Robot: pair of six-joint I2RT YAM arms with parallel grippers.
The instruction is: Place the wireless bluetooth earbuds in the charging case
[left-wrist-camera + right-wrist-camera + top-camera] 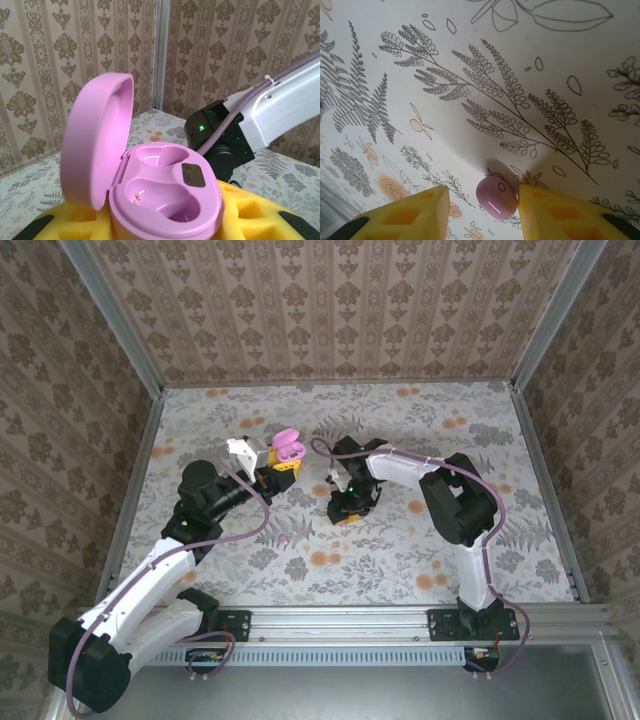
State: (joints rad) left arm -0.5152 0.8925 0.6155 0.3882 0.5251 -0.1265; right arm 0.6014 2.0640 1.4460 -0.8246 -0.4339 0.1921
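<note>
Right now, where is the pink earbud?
In the right wrist view the pink earbud lies on the flower-patterned table between the open jaws of the right gripper, nearly touching the one at picture right and clear of the other.

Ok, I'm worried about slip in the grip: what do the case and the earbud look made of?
The case looks like smooth moulded pink plastic, satin to glossy: soft highlights run over the lid and the wells. The earbud is probably glossy pink plastic too: a bright streak reflects off its rounded shell. It is too small to tell more.
</note>
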